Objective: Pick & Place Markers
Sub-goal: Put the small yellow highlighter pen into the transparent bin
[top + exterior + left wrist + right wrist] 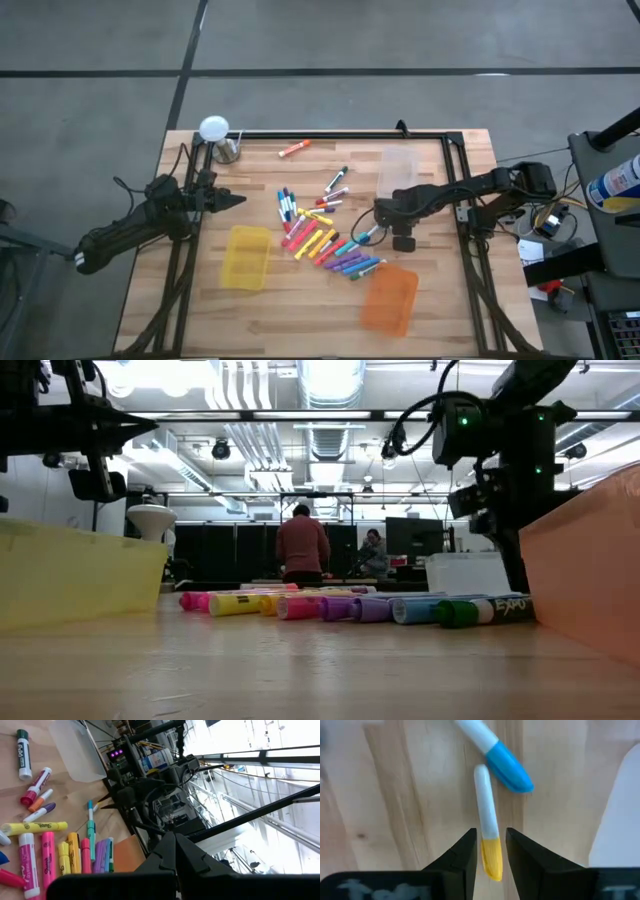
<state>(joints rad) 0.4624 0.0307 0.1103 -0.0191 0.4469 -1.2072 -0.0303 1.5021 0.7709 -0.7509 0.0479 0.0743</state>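
Your right gripper (490,851) stands low over the table (330,315) at the edge of the marker heap (322,235) that faces the clear bin (397,168); its fingers (462,855) sit one on each side of a slim white marker with a yellow cap (487,827), the yellow end between the tips; the gap is narrow, yet you cannot tell whether the pads press the marker or merely flank it. Just beyond that marker's white end lies a white marker with a blue cap (495,752), tilted across it and almost touching it.

Your left gripper (232,200) waits apart from the heap on the side of the yellow bin (247,257), held above the table with its fingers closed on nothing.

Take the heap as your landmark; most of the markers lie in it at the middle of the table, yellow, pink, purple, blue and teal ones side by side and touching; a few red and dark-capped ones lie loose just past it toward the far edge; one orange marker (293,149) rests well apart near that far edge, close to the small metal cup (226,150). The yellow bin lies just beside the heap on the left arm's side; the orange bin (389,298) sits near it toward the near edge, with purple and blue markers close to its rim; the clear bin stands beyond the right gripper. In the low view two people (303,545) show in the room behind the table.
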